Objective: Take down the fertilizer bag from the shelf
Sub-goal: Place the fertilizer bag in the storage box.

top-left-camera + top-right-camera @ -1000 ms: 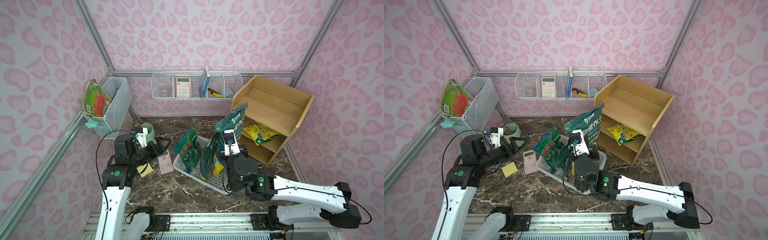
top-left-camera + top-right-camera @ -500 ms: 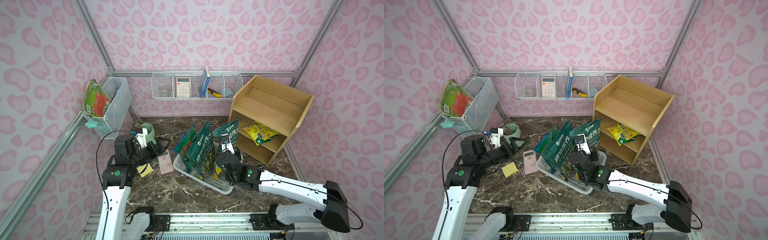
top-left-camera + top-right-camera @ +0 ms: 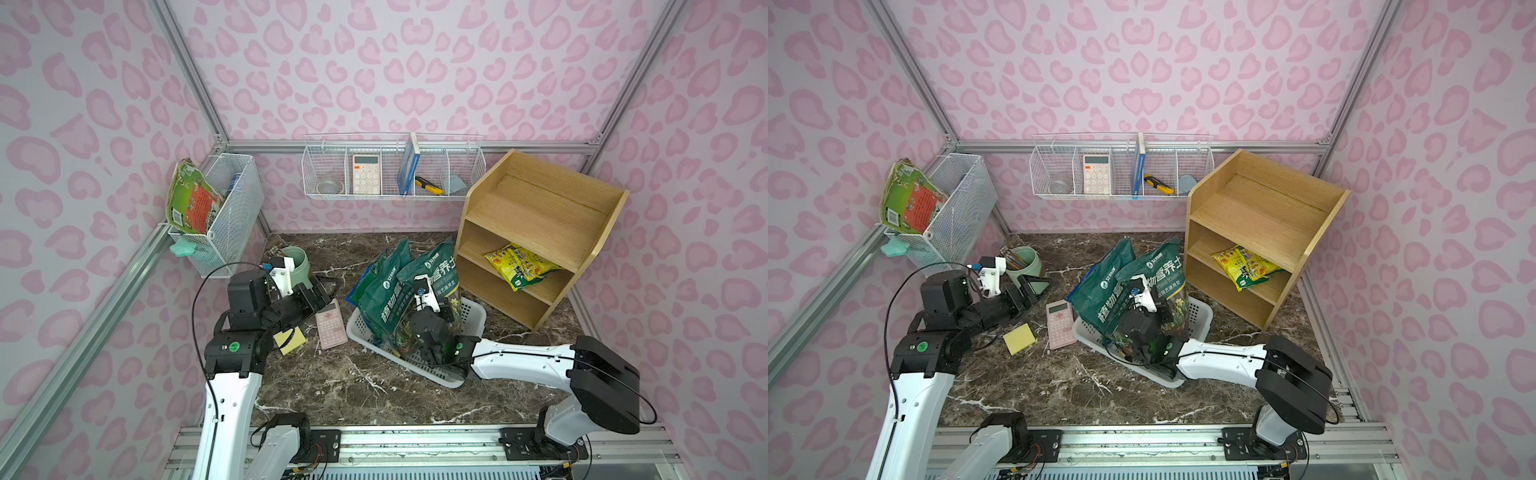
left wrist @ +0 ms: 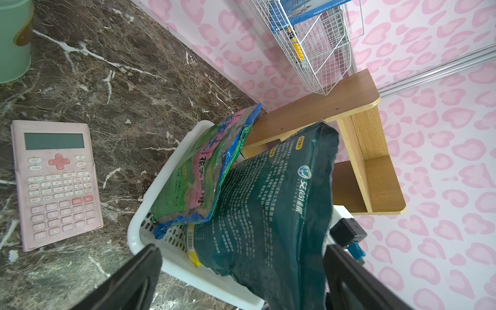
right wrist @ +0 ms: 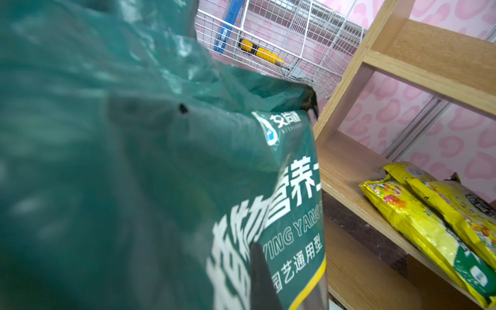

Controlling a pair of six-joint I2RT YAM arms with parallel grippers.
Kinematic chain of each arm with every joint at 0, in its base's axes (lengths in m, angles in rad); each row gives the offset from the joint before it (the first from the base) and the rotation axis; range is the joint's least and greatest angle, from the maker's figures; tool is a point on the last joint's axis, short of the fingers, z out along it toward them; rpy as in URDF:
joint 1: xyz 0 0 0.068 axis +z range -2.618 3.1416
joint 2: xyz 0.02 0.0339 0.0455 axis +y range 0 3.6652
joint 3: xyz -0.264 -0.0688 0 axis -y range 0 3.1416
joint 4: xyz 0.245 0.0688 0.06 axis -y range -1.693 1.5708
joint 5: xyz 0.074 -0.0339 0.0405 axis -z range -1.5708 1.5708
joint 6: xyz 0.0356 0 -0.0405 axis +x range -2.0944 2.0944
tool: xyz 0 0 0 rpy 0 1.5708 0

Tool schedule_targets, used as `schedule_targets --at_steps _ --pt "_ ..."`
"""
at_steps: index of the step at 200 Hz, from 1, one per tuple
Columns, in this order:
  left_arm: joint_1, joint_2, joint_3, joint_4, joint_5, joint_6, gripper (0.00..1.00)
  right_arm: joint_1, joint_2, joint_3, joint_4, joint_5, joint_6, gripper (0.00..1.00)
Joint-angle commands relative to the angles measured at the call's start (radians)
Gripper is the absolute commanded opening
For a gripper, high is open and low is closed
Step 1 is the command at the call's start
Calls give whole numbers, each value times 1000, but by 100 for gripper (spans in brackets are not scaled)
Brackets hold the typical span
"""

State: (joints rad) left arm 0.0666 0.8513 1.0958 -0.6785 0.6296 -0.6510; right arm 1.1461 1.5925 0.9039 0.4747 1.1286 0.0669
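Observation:
The fertilizer bag (image 3: 436, 272) is dark green with white lettering and stands creased in the white basket (image 3: 474, 316), in front of the light-wood shelf (image 3: 540, 208). My right gripper (image 3: 417, 309) is shut on the bag's middle, its fingers mostly buried in the folds. In the right wrist view the bag (image 5: 161, 174) fills the left and middle of the picture and one dark finger (image 5: 259, 279) presses on it. My left gripper (image 3: 319, 296) hangs open and empty left of the basket, and its view looks at the bag (image 4: 273, 214).
Two yellow bags (image 3: 519, 266) lie on the shelf's middle tier. A green, pink and blue bag (image 4: 204, 171) leans in the basket behind the dark one. A pink calculator (image 3: 330, 328), yellow sticky notes (image 3: 291, 340) and a green cup (image 3: 297, 266) sit by the left arm. Wire baskets (image 3: 390, 174) hang on the walls.
My right arm has carried the green bag down and away from the shelf into the basket, and the bag has folded over. The left arm has stayed still.

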Motion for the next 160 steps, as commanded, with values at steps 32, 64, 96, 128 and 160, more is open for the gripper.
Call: schedule_targets --at_steps 32,64,96,128,160 --pt "6 -9 -3 18 19 5 99 72 -32 -21 -37 -86 92 0" --pt "6 -10 -5 20 22 1 99 67 -65 -99 -101 -148 151 0" --pt "8 -11 -6 25 21 -2 99 66 -152 -161 -83 -218 171 4" --pt "9 -20 -15 22 24 1 99 66 -261 -204 -90 -295 191 31" --pt "8 -31 -16 16 26 5 99 58 -405 -233 -141 -279 185 55"
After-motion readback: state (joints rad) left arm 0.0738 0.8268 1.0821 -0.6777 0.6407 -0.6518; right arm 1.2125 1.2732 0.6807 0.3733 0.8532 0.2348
